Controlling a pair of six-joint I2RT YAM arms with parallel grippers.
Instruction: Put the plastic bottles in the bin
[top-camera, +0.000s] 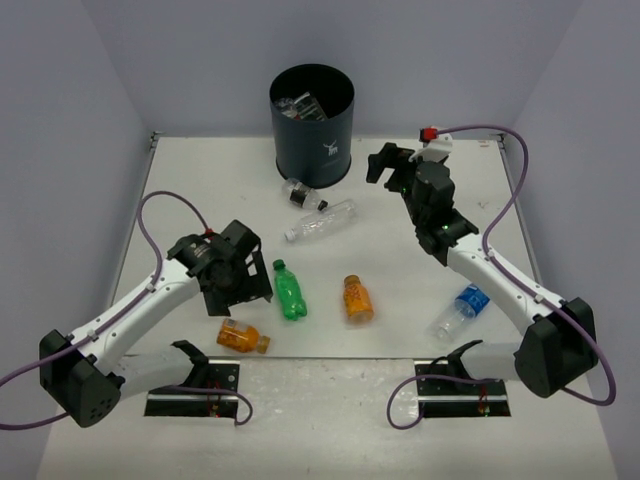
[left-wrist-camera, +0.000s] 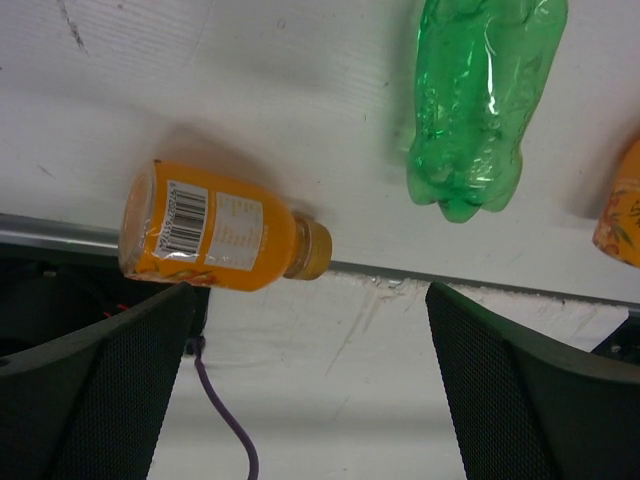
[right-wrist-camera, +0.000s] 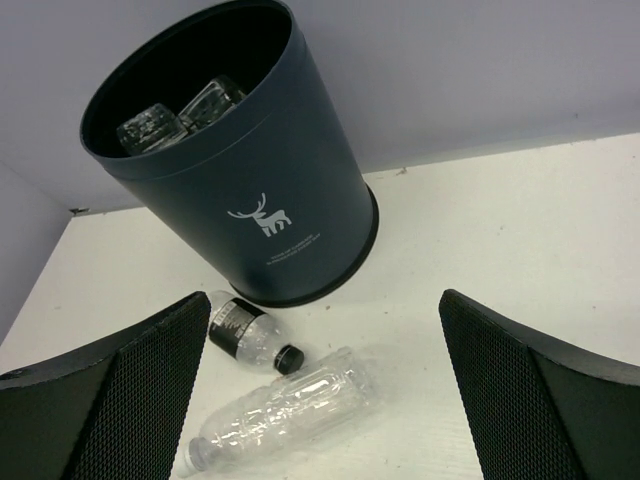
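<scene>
From above, my left gripper (top-camera: 240, 292) is hovering by the green bottle (top-camera: 290, 291) and orange bottle (top-camera: 243, 337), and my right gripper (top-camera: 385, 162) is facing the bin (top-camera: 312, 125). My left wrist is showing fingers (left-wrist-camera: 100, 380) gaping empty before the orange bottle; my right wrist is showing them released too, with clear bottles (right-wrist-camera: 290, 405) lying at the bin's foot.

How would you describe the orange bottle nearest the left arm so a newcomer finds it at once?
Go to the table's near edge, left side. The orange bottle lies there on its side, nearer than the green bottle. Unlike the other orange bottle, it hugs the edge seam, cap pointing right.
</scene>
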